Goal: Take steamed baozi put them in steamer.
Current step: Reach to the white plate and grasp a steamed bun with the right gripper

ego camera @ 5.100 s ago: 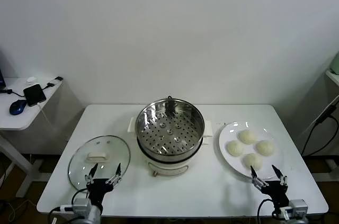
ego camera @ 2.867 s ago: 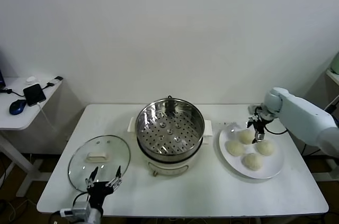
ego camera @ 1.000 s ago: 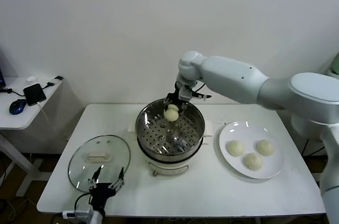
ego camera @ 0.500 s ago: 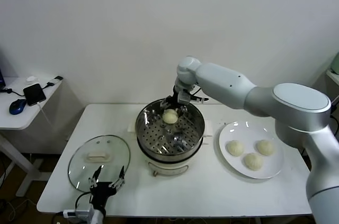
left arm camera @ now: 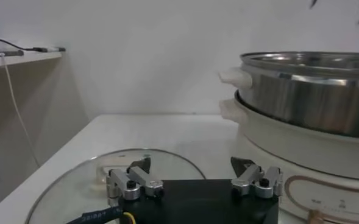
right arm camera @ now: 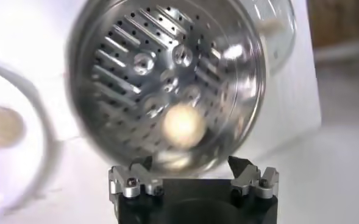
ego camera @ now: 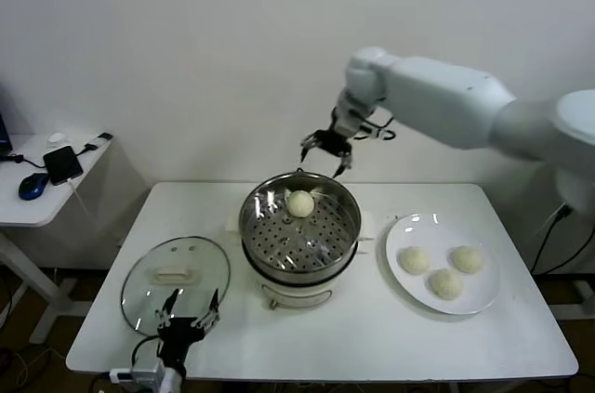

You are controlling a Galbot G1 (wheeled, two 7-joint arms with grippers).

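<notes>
one baozi sits in the steamer; three wait on the plate. right end effector hovers released above the rim; carry it clear before descending onto the next bun. left end effector idles, released, low at the surface's near edge.

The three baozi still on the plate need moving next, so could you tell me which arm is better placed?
Probably the right. Its open gripper hangs free above the steamer, beside the plate on the robot's right. The left gripper sits low by the glass lid.

Cream baozi, perforated silver steamer
</notes>
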